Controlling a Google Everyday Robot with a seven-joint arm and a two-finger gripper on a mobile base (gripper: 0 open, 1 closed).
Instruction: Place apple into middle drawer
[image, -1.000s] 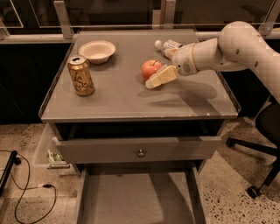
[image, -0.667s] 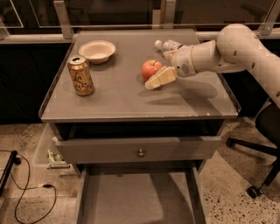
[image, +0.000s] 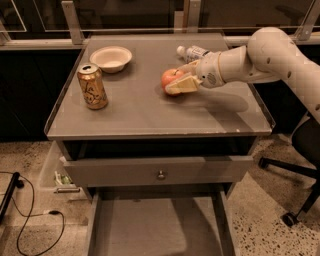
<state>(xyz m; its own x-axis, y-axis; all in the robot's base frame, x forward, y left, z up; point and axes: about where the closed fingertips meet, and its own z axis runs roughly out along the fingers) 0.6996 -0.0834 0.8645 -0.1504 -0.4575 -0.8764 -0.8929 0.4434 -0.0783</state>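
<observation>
pincer (image: 176, 79) closes around apple (image: 168, 76) on grey tabletop (image: 135, 107), middle drawer (image: 155, 227) open below, above speckled floor (image: 25, 157).

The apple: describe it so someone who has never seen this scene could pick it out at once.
Start at the grey table top. Right of its centre, at the tip of the white arm, the gripper sits at the apple. It is the only round red-orange thing there, smaller than the gold can to its left and unlike the white bowl and plastic bottle behind.

Gold can (image: 92, 86) bears a dark mark, perhaps lettering, unreadable.
</observation>
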